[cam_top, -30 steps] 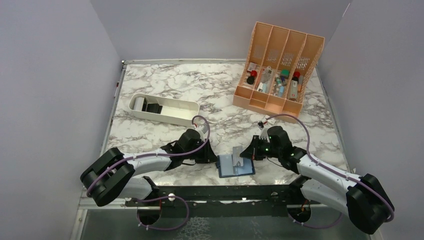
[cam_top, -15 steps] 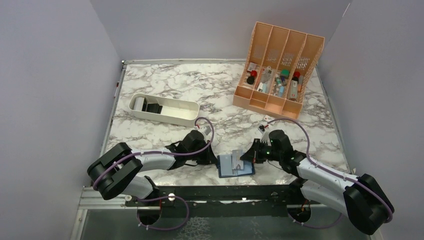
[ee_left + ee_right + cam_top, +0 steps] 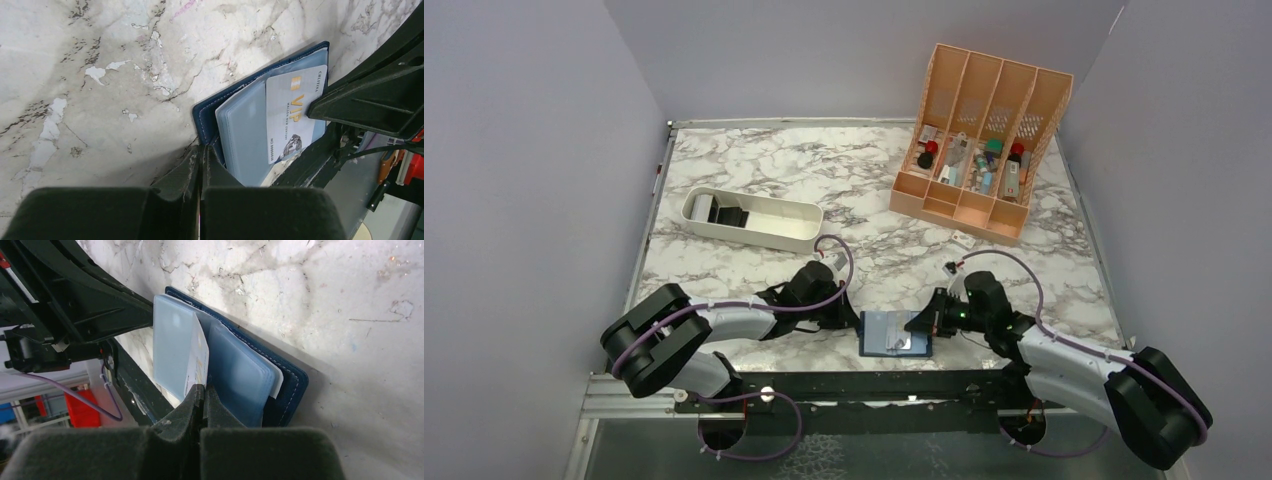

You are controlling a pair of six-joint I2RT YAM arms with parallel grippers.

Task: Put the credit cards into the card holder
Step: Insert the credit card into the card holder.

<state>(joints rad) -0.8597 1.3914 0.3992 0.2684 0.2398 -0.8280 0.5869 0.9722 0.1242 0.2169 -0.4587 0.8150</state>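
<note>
Right tool (image 3: 202,388) pinches card (image 3: 200,357) over open card holder (image 3: 291,385); left tool (image 3: 201,150) clamps its edge.

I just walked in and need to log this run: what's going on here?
Two robot arms are loading a card holder. The left gripper pinches the open holder's navy edge. The right gripper holds a pale VIP credit card against the inner pockets; whether it sits in a slot is unclear.
</note>
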